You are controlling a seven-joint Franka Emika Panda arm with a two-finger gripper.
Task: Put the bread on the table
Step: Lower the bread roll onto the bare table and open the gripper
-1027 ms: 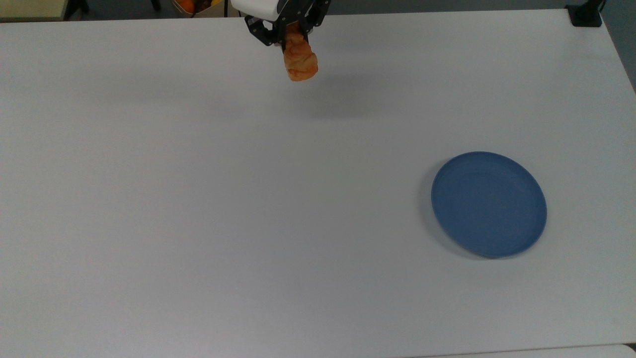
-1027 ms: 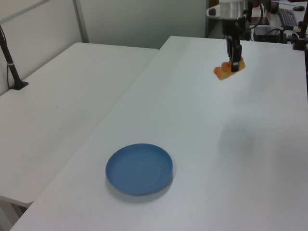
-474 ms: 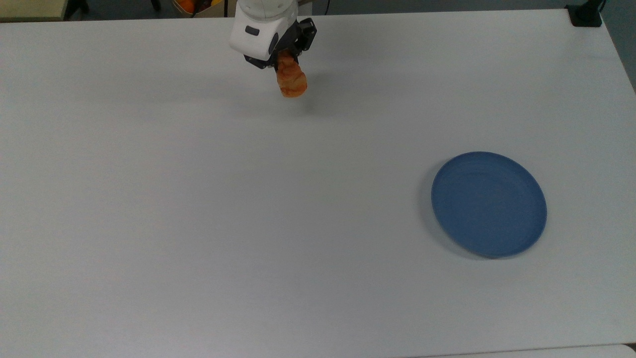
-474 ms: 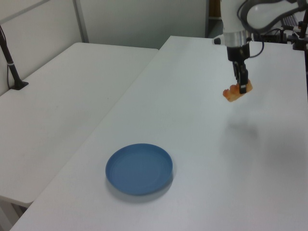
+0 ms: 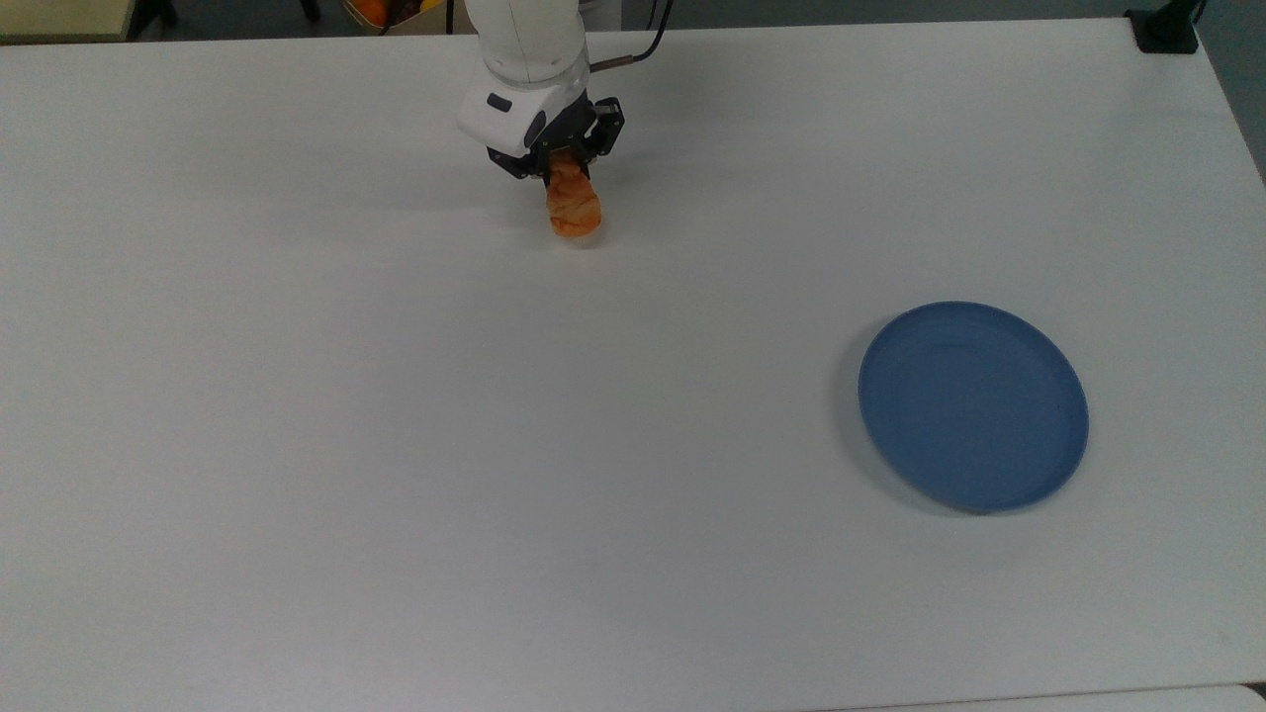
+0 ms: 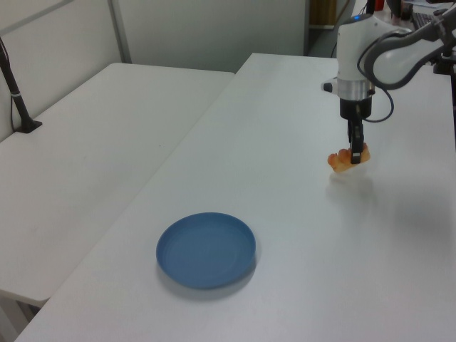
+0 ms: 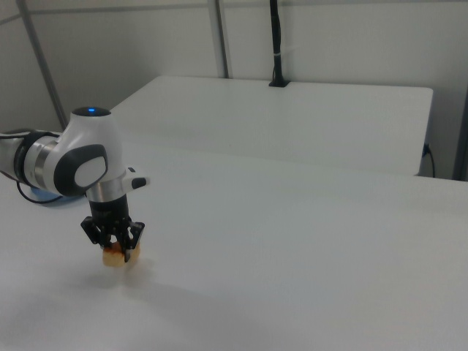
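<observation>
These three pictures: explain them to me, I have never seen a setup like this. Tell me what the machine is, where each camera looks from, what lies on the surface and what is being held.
The white machine is a robot arm with one gripper, a two-fingered claw at its end. All three pictures show the same moment. The top view looks down on the table from above. The left view and the right view look across the table from two sides.

The table is a large plain white surface. On it lies a round blue plate, with nothing on it, well away from the arm.

The gripper is shut on the bread, a small golden-orange pastry roll. It grips one end, so the roll pokes out from between the fingers. In the left view the bread hangs very low over the table, with its shadow right under it; whether it already touches I cannot tell.
</observation>
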